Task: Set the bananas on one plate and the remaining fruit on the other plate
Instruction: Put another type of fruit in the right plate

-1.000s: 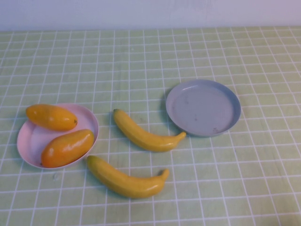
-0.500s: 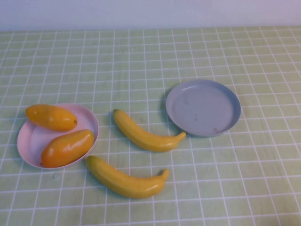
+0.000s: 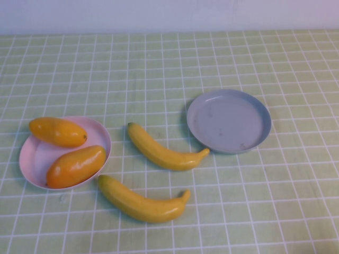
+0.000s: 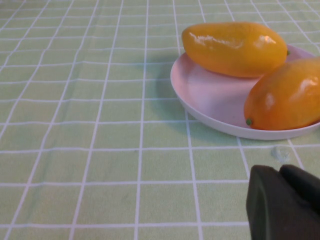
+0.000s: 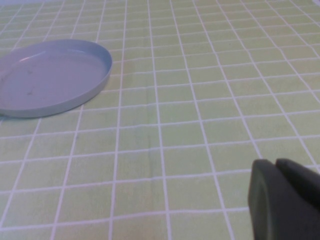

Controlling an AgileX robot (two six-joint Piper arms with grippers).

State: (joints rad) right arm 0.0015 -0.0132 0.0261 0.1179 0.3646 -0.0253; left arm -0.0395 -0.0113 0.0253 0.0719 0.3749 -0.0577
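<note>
Two orange-yellow mango-like fruits [image 3: 58,132] [image 3: 76,166] lie on the pale pink plate [image 3: 32,156] at the left. Both show in the left wrist view [image 4: 234,48] [image 4: 285,96] on that pink plate [image 4: 200,95]. Two yellow bananas [image 3: 161,151] [image 3: 140,201] lie on the cloth between the plates. The grey-blue plate [image 3: 229,120] stands bare at the right; it also shows in the right wrist view [image 5: 50,77]. My left gripper [image 4: 280,172] is shut and empty, low over the cloth a little short of the pink plate. My right gripper [image 5: 276,167] is shut and empty, well away from the grey-blue plate. Neither gripper shows in the high view.
A green checked cloth [image 3: 159,69] covers the table. A white wall [image 3: 169,13] runs along the far edge.
</note>
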